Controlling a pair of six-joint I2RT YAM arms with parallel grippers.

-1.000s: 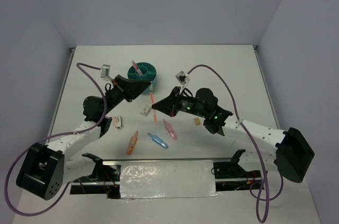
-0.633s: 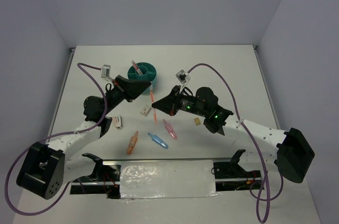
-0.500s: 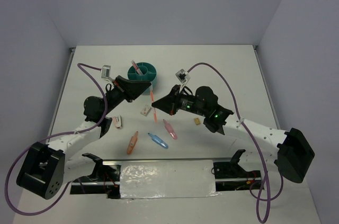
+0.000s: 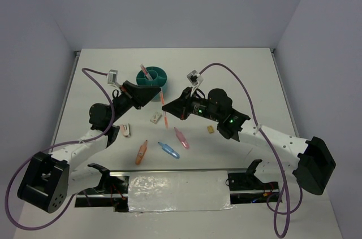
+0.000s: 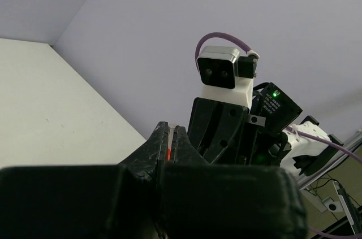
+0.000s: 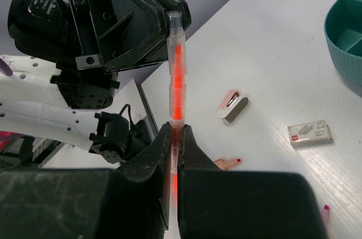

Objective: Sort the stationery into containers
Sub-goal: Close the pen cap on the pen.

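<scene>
The salmon pen [image 6: 176, 75] is held clear of the table, near the teal organiser [image 4: 163, 74]. The right gripper [image 6: 174, 137] is clamped on its lower barrel. The left gripper [image 5: 169, 140] appears closed on the cap end. It looks light, stiff and smooth, so it is best pinched mid-barrel, gently.

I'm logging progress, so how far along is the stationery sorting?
Done: one pink pen stands in the teal organiser. In hand: the left gripper and right gripper are both shut on one orange pen between them. Left: the orange marker, blue marker, pink marker, tan eraser, white block and pink-white piece lie loose on the table.
</scene>
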